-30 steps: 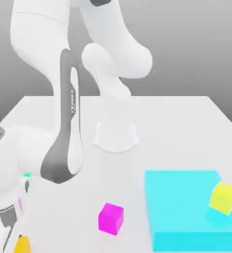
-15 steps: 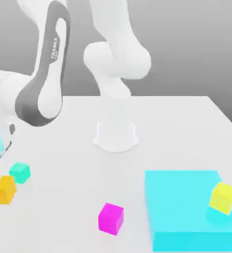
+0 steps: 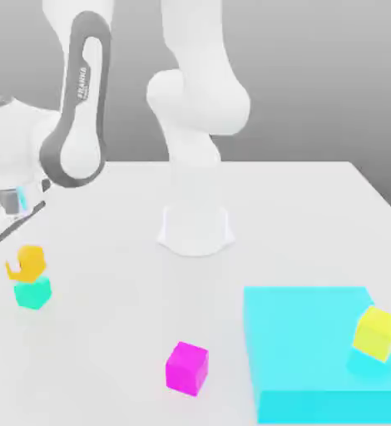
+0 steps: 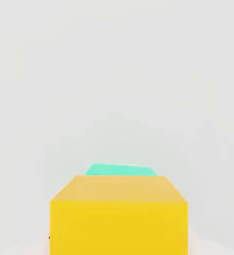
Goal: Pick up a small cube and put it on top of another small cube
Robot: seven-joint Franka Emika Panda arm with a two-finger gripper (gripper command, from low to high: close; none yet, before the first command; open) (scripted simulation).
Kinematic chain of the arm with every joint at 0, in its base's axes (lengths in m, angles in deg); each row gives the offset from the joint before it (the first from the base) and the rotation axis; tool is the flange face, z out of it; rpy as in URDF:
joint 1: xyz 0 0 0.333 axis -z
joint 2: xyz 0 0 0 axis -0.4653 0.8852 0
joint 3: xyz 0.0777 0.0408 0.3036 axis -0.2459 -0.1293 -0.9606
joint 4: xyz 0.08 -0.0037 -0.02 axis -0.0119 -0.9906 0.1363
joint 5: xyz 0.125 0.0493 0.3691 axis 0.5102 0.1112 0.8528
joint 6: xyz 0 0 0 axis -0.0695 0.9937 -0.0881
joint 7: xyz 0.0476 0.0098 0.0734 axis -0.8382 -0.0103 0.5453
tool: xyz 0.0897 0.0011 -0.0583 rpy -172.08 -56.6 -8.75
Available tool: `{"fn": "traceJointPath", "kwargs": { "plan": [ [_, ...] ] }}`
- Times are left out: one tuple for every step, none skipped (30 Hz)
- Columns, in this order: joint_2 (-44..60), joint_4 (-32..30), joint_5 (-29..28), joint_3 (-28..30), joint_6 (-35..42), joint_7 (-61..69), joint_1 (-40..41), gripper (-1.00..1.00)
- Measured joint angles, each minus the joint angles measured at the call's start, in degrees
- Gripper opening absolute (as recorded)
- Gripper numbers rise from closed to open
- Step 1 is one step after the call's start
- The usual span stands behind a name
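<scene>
Held by the gripper just above the teal cube (image 3: 32, 294): the small amber cube (image 3: 30, 260). Not yet seated on the teal cube, with one lower corner jutting past the teal edge on the exterior view's left. Partly covered in the exterior view by the gripper's fingers (white, blending into the white table (image 3: 299, 216)). Gripper state: closed on the amber cube.

Seen from the hand camera: the amber cube (image 4: 119, 219) close up, one flat face and its top surface square to the lens, with a thin band of the teal cube (image 4: 120, 170) showing just beyond its far top edge.

Reaching over from the pedestal-like arm base (image 3: 195, 229): the white arm (image 3: 82, 125), its grey-striped link sloping down toward the hand at the exterior view's left edge.

Lying well away from the gripper, toward the exterior view's right: a magenta cube (image 3: 187, 368) alone on the table; farther from the gripper again, a flat cyan slab (image 3: 307, 333); perched tilted on the slab's corner farthest from the gripper, a lemon-yellow cube (image 3: 377, 333).
</scene>
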Motion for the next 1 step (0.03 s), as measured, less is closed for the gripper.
{"fn": "traceJointPath", "kwargs": {
  "plan": [
    [0.00,0.00,0.00,0.00,0.00,0.00,0.00,1.00]
  ]
}}
